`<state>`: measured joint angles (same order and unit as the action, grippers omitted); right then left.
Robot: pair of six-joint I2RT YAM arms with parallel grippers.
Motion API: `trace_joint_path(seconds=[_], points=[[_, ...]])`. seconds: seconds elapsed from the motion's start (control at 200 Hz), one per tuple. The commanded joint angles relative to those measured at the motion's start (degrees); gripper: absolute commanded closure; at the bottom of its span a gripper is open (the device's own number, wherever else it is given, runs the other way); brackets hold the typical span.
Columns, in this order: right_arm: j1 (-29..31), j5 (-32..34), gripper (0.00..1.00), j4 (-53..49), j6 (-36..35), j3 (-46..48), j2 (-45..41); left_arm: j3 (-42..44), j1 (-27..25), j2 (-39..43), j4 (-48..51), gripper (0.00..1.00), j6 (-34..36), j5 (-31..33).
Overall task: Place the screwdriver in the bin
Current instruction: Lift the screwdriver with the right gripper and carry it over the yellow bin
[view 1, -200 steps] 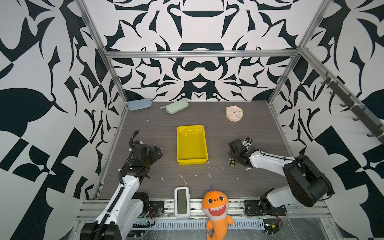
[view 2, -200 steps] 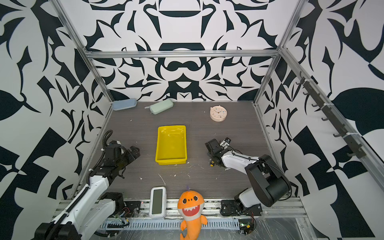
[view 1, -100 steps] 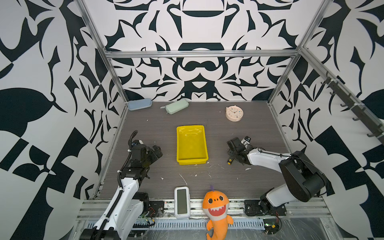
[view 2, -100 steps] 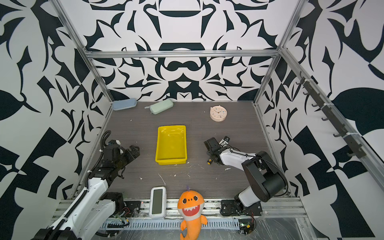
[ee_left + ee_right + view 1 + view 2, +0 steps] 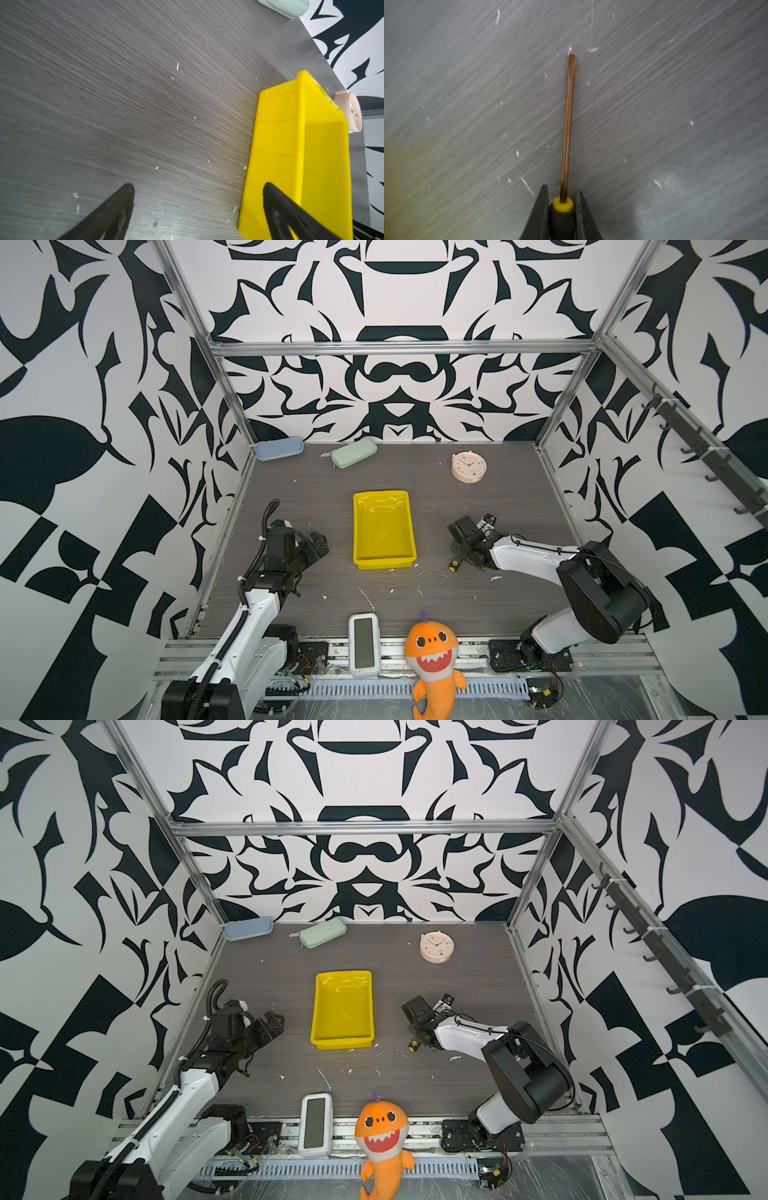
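Right gripper [image 5: 561,192] of mine is clamped on the screwdriver [image 5: 568,124] by its handle's yellow collar; light, stiff, slim, I judge it may pivot.

Black-and-white leaf-patterned walls [image 5: 399,294] close in the back and both sides in both top views. A silver metal beam [image 5: 399,347] crosses the back wall, and matching posts [image 5: 230,393] slant down to the far corners. A dark hook rail [image 5: 702,445] runs along the wall at the right of the frame. The evenly lit floor [image 5: 478,605] is dark grey wood grain, flecked with white scraps [image 5: 424,572].
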<state>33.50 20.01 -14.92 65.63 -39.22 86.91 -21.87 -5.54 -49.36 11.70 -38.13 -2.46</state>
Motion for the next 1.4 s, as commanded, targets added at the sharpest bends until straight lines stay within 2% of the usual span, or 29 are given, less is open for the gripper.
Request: trace_joint_path(seconds=[0.0,0.155,0.355,0.475,0.62,0.765,0.92,1.03,1.265,1.395], points=[[1.36,-0.81,1.0,-11.25,0.02,-2.75,-2.15,-1.83,0.09,-0.12,1.02,0.01,0.45,-0.84],[3.45,-1.03,1.0,-16.14,0.64,-6.03,-4.01,-0.81,0.07,-0.44,-0.95,0.01,0.42,-3.51],[6.32,-0.4,1.0,-17.69,3.6,-7.67,-6.37,-2.34,0.09,-2.9,0.35,0.01,0.89,-4.6],[8.32,1.21,1.0,-19.09,2.87,-11.97,-5.52,-2.6,0.09,-3.15,1.13,0.01,0.95,-5.22],[10.13,2.08,1.0,-24.63,1.21,-21.8,-0.8,-1.62,0.08,-1.99,-0.1,0.01,0.87,-5.9],[13.92,3.0,1.0,-23.39,-1.31,-29.47,4.04,-1.51,0.09,-2.13,0.27,0.01,0.42,-5.06],[15.73,-0.16,1.0,-23.15,-3.29,-38.73,11.36,-3.45,0.04,-3.88,2.4,0.01,1.03,-2.89],[17.41,0.48,1.0,-26.67,-5.83,-47.1,16.81,-4.03,0.07,-4.34,3.2,0.01,1.22,0.09],[17.78,-1.23,1.0,-33.97,-12.38,-62.5,28.19,-4.15,0.06,-5.3,3.85,0.01,0.34,0.82],[17.85,-4.03,1.0,-34.84,-12.67,-65.82,32.26,-4.5,0.08,-5.78,3.98,0.01,0.42,1.58]])
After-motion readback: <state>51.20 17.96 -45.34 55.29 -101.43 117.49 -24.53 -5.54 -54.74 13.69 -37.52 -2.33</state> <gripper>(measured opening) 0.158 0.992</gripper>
